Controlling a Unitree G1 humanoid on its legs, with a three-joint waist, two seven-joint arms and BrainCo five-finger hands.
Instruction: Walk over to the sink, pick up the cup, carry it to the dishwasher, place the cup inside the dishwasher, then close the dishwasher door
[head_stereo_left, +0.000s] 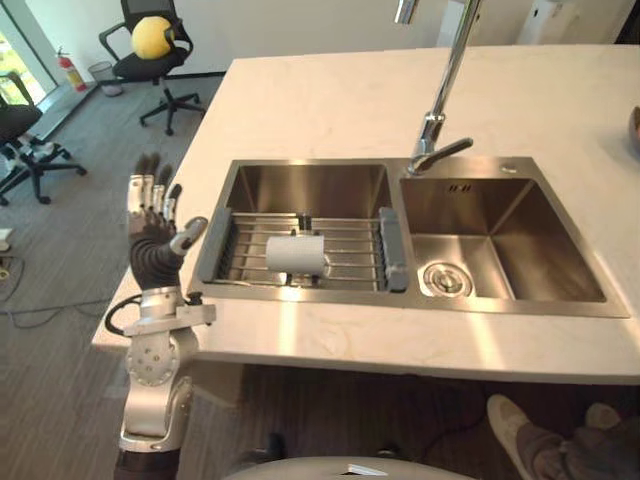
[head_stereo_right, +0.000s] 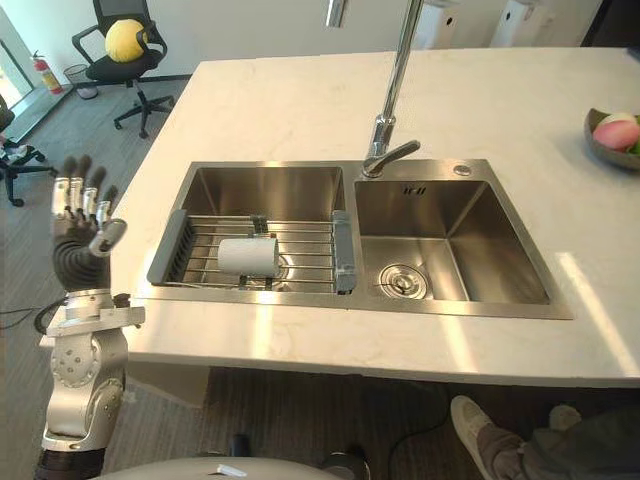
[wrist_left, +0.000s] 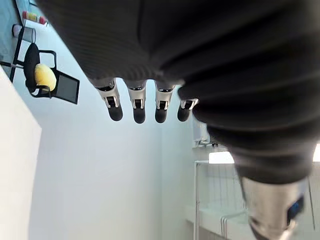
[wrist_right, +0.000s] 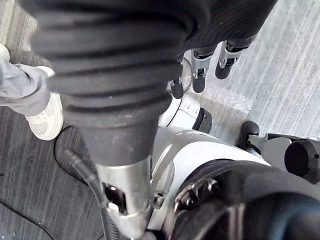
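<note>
Though empty, left hand (head_stereo_left: 151, 238) upright, fingers (head_stereo_left: 147, 192) straight

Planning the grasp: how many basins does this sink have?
2: the left basin holds a wire rack with the cup lying on it; the right basin has the drain.

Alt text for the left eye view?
A white cup lies on its side on a wire rack in the left basin of a double sink. The robot's left hand is raised, fingers straight, beside the counter's left edge.
</note>
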